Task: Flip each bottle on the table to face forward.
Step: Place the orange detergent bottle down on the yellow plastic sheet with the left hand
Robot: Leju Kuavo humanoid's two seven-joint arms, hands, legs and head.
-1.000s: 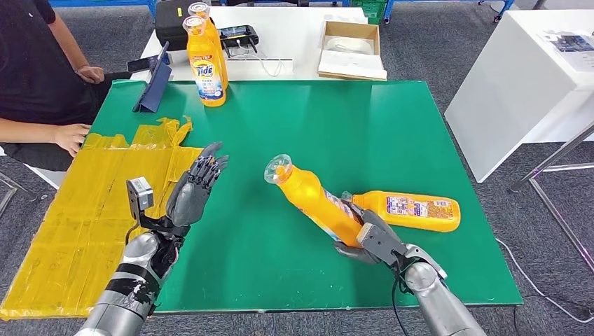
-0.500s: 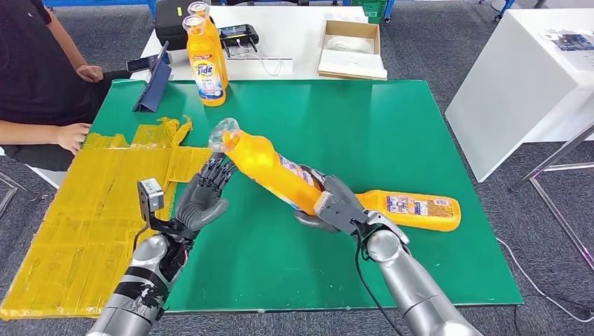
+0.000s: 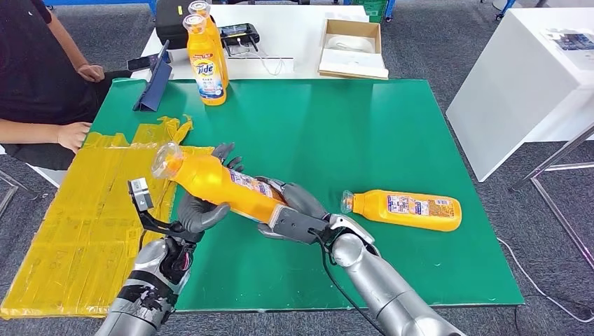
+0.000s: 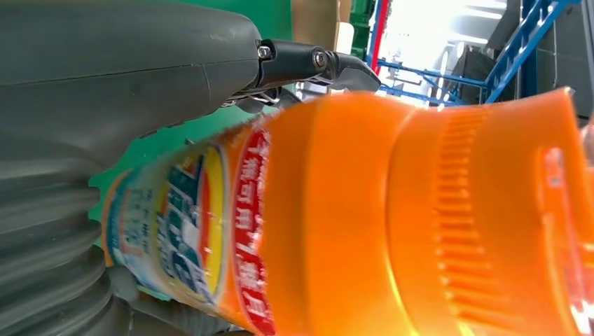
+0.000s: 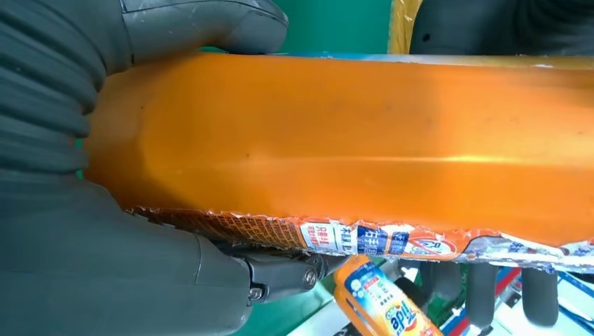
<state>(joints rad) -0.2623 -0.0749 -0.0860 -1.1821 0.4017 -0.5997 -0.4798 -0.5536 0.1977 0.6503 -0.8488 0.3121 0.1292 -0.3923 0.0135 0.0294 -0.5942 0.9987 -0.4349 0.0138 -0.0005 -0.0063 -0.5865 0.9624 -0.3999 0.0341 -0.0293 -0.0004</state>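
My right hand (image 3: pixel 298 217) grips the base of an orange Tide bottle (image 3: pixel 217 183) and holds it tilted above the green table (image 3: pixel 336 126), cap toward the left. My left hand (image 3: pixel 202 208) cups the bottle's middle, thumb on one side and fingers (image 3: pixel 225 151) on the other. The left wrist view shows the label and ribbed cap of that bottle (image 4: pixel 350 224) against my left hand (image 4: pixel 105 91). In the right wrist view my right hand (image 5: pixel 105 266) wraps its plain orange side (image 5: pixel 350 140). A second orange bottle (image 3: pixel 406 210) lies flat at the right. Two more bottles (image 3: pixel 207 70) stand upright at the far left.
A yellow sheet (image 3: pixel 84 224) covers the table's left part, with a blue tablet stand (image 3: pixel 153 87) behind it. A person in black (image 3: pixel 35 70) sits at the left, one hand (image 3: pixel 70 136) at the table's edge. Behind stands a white table with a cardboard box (image 3: pixel 350 49).
My right hand has carried the bottle up and to the left, off the lying bottle. My left hand has closed in under it and now cups its middle.
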